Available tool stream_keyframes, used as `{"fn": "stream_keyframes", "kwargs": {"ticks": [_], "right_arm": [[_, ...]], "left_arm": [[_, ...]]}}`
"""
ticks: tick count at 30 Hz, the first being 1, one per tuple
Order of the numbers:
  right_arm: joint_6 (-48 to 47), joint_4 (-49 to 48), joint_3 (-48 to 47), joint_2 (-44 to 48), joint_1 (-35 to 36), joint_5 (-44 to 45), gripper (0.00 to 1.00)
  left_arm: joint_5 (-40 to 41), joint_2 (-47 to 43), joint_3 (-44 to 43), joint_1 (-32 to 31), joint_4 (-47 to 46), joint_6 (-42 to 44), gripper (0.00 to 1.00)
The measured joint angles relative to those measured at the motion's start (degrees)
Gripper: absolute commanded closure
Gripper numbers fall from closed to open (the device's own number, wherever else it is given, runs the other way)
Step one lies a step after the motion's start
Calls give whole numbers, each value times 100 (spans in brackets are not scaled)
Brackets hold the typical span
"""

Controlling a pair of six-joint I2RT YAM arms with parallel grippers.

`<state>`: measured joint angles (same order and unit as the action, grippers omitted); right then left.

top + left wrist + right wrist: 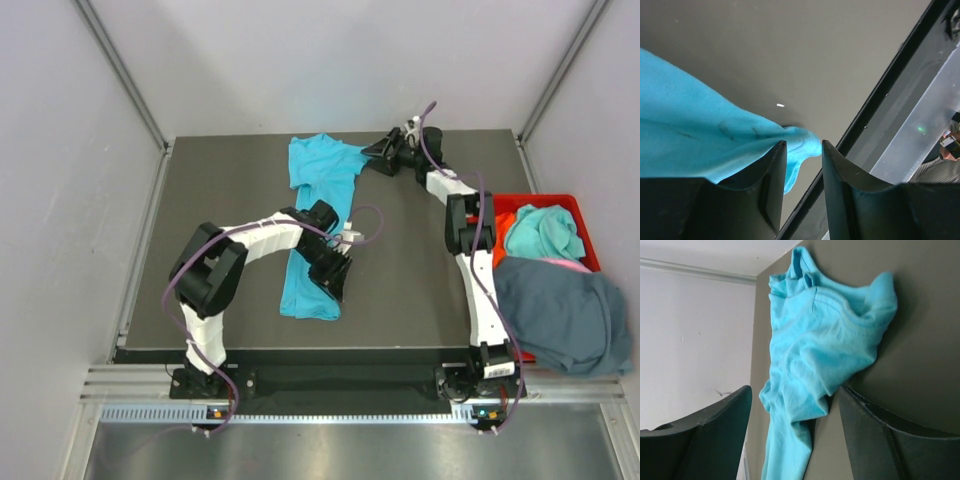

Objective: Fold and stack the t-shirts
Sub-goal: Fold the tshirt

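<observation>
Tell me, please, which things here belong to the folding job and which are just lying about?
Belong to the job:
- turquoise t-shirt on the table
- teal shirt in the bin
- slate-grey shirt
- pinkish cloth

Just there:
- red bin, only holding the waiting shirts

The left arm (215, 270) and the right arm (478, 290) are built the same: white links between bulky black joints. A thin purple cable (366, 212) runs along each arm in loose loops. The left gripper (334, 284) and the right gripper (368, 158) are black, with matte fingers (771, 190) that are flat on the inner faces.
</observation>
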<state>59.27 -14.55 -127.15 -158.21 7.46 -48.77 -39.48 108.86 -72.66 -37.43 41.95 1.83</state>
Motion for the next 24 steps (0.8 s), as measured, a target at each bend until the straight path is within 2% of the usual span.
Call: {"fn": "stream_keyframes", "kwargs": {"ticks": [12, 17, 24], "right_arm": [[-234, 50, -804, -398, 42, 723, 29], [-1231, 894, -1239, -417, 46, 1058, 30], [-3005, 1923, -1554, -271, 66, 2037, 30]], "left_arm": [[354, 323, -4, -208, 15, 33, 57], [446, 501, -179, -372, 214, 24, 56], [706, 682, -516, -710, 542, -20, 54]]}}
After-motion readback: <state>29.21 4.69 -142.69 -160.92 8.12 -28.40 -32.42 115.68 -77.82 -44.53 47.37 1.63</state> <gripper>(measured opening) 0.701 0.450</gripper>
